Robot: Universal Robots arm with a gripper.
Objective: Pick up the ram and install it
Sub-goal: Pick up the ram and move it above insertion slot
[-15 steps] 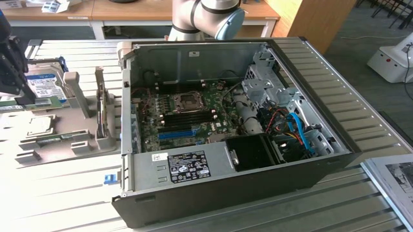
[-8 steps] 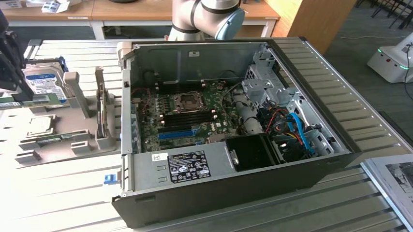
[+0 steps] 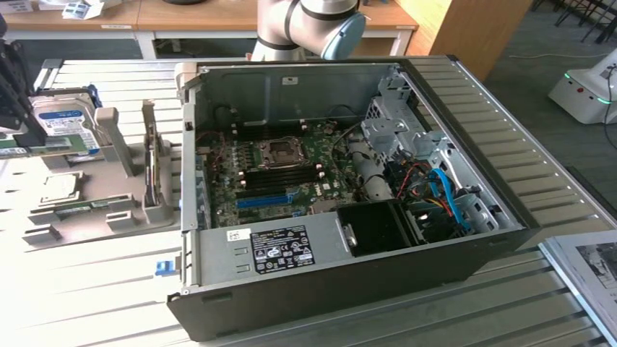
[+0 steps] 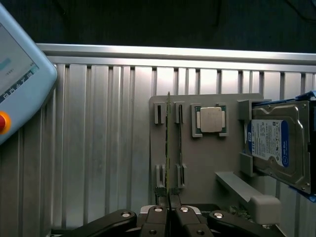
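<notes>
The ram (image 4: 168, 143) is a thin green stick seen edge-on, running straight out from my gripper (image 4: 170, 213), whose two black fingers are shut on its near end. It hangs above the grey holder tray (image 4: 207, 163), in line with the tray's slotted posts. In the exterior view the gripper (image 3: 22, 141) is at the far left edge, with the green ram (image 3: 48, 149) sticking out sideways in front of the hard drive. The open computer case (image 3: 463, 166) lies well to the exterior view's right, and the motherboard (image 3: 289, 170) inside it shows its black memory slots.
On the tray are a silver processor (image 4: 211, 120), a second thin stick (image 4: 179, 140) in the posts and a hard drive (image 4: 276, 145) with a blue-white label. A pendant (image 4: 19, 74) lies on the slatted table. The arm's base (image 3: 303, 29) stands behind the case.
</notes>
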